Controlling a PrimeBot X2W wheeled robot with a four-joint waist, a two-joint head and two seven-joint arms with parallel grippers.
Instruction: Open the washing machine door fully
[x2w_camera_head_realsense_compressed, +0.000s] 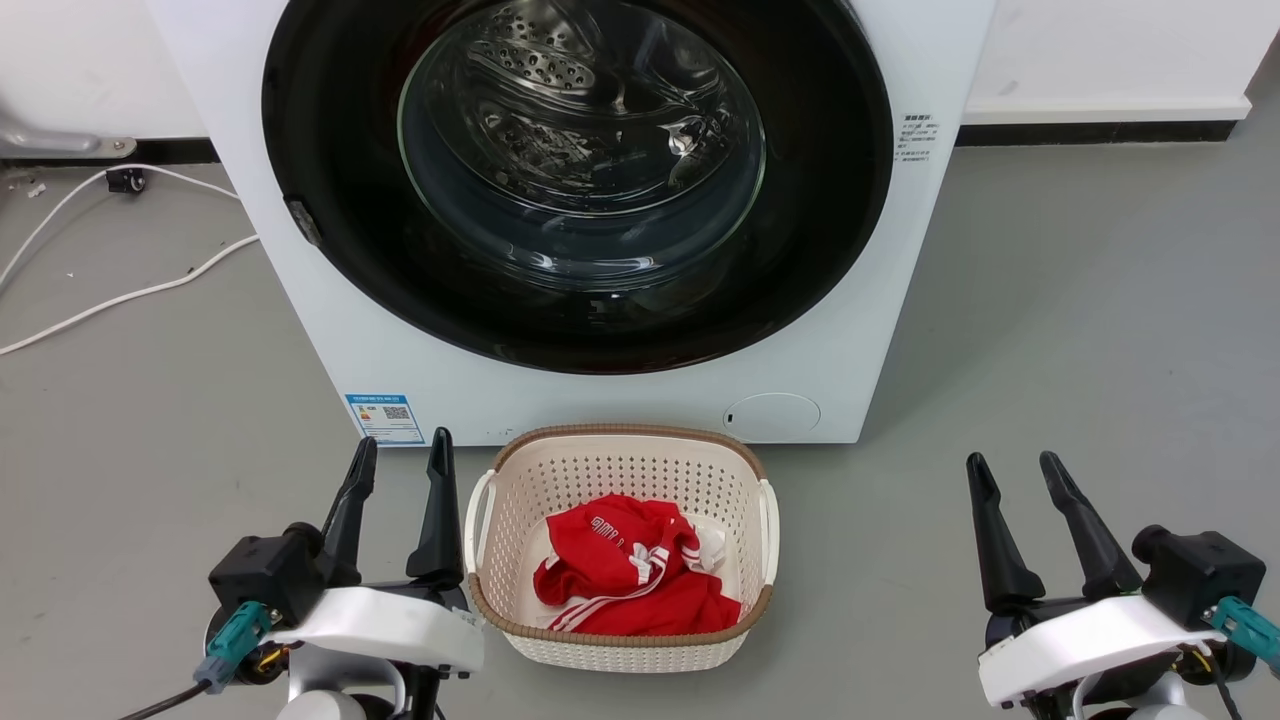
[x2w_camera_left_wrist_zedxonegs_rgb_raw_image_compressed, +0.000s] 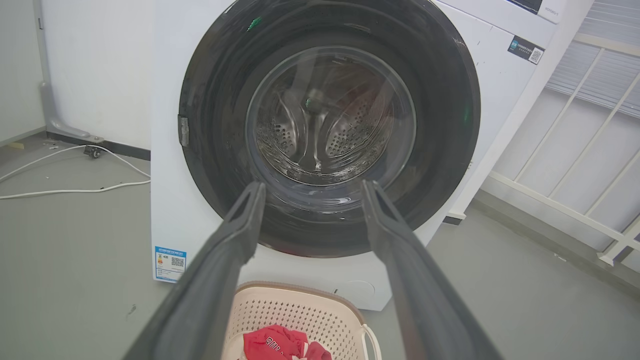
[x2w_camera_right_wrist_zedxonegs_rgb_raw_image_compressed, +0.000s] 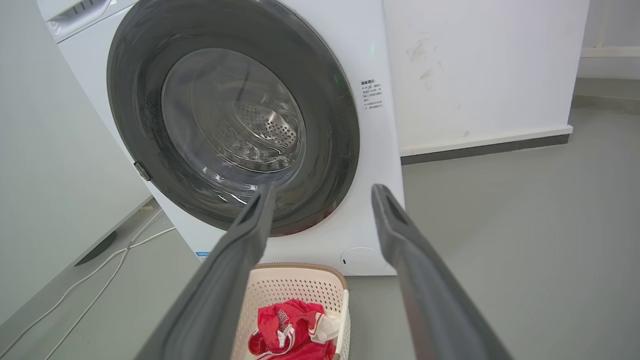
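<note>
The large round glossy black door (x2w_camera_head_realsense_compressed: 580, 170) is sitting shut in the big white washing machine (x2w_camera_head_realsense_compressed: 640, 400). The left gripper (x2w_camera_head_realsense_compressed: 402, 442) and right gripper (x2w_camera_head_realsense_compressed: 1012, 460) are hanging spread and empty, flanking the near cream perforated basket (x2w_camera_head_realsense_compressed: 620, 432); reaching in, fingers could be slipping off the gloss or clipping that basket.

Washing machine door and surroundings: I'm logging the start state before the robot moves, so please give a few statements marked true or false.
1. The washing machine door is shut against the washing machine. True.
2. A red garment lies in the basket. True.
3. One pincer grips the door's edge. False: the left pincer and right pincer are both open and empty, apart from the door.
4. The basket stands off to the machine's side. False: it stands on the floor right in front of the machine, below the door.
5. A white cable lies on the floor left of the machine. True.
</note>
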